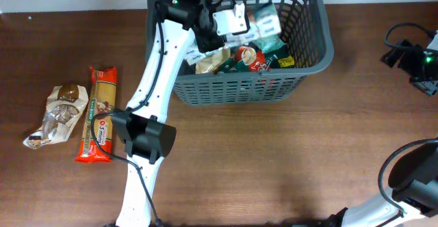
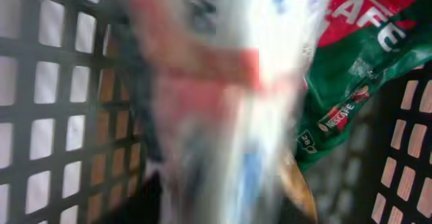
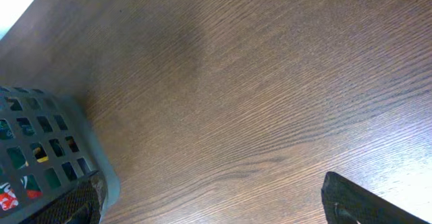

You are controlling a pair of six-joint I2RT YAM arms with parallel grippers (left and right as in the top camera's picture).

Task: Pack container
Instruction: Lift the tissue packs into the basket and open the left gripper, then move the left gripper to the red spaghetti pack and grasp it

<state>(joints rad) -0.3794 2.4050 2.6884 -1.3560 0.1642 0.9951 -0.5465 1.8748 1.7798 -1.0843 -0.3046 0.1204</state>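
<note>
The dark grey basket (image 1: 315,49) stands at the table's far middle, with several packets inside. My left gripper (image 1: 229,20) reaches down into its left part. In the left wrist view a blurred clear and white packet (image 2: 250,116) fills the middle, right at the jaws, and hides the fingers; it looks held. A green and red Nescafe packet (image 2: 364,62) lies beside it, also seen from overhead (image 1: 256,56). The lattice wall (image 2: 47,102) is on the left. My right gripper (image 3: 216,214) is open and empty over bare table, to the right of the basket (image 3: 40,156).
A long orange spaghetti packet (image 1: 98,114) and a clear packet of brown pieces (image 1: 60,114) lie on the table at the left. The left arm reaches in from the table's near edge. The right arm (image 1: 410,56) is at the right edge.
</note>
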